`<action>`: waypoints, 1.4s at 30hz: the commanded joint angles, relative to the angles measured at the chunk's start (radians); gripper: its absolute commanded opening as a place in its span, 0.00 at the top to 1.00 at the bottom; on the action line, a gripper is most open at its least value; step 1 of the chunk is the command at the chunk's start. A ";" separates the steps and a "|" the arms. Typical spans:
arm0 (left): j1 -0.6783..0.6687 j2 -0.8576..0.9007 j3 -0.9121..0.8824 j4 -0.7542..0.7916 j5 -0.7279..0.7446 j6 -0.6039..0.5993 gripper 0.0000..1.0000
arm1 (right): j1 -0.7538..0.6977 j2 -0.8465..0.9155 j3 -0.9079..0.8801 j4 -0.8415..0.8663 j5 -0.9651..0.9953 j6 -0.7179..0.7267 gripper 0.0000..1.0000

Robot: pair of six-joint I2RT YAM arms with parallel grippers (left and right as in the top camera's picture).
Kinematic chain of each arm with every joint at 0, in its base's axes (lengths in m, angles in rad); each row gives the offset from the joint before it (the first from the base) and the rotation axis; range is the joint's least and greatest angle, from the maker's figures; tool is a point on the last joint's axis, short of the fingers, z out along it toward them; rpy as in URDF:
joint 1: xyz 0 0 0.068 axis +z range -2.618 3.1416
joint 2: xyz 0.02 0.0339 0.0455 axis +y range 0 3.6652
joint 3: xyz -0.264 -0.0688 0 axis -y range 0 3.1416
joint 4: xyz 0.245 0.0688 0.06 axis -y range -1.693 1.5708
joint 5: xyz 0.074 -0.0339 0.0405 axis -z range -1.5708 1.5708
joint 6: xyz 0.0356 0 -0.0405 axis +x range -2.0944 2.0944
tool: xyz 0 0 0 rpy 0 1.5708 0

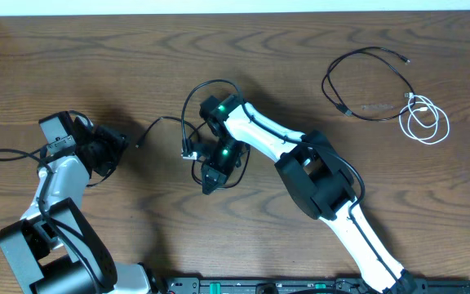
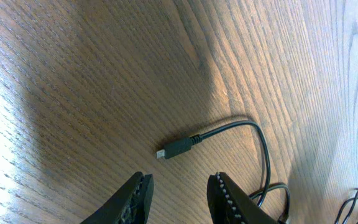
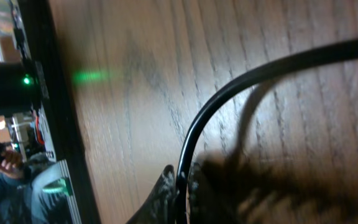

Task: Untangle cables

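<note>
The right fingers [image 3: 180, 196] are clamped on the black cable [image 2: 265, 149] at mid-worktop [image 1: 300, 49], pinning its loop. The left fingers [image 1: 114, 149] stand parted and empty. The cable's plug [image 2: 174, 149] lies flat just ahead of them, its long axis pointing from one finger towards the other, so the left arm is nearer. Well apart at far right, a second black cable [image 1: 365, 77] lies just beside the white cable [image 1: 427, 122].

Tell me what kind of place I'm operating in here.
Probably a robotics lab bench: a bare wood-grain table, a loose black cable and white cable laid out on it, and lit electronics just beyond the table edge in the right wrist view.
</note>
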 commanded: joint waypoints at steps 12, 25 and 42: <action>-0.002 0.000 -0.006 0.005 -0.006 -0.008 0.66 | -0.041 -0.119 0.117 -0.020 -0.022 -0.015 0.99; -0.002 0.000 -0.006 0.010 -0.007 -0.009 0.66 | -0.127 -0.457 0.290 0.165 0.241 0.064 0.99; -0.002 0.000 -0.006 0.013 -0.007 -0.009 0.66 | -0.325 -0.673 0.290 0.425 0.777 0.177 0.99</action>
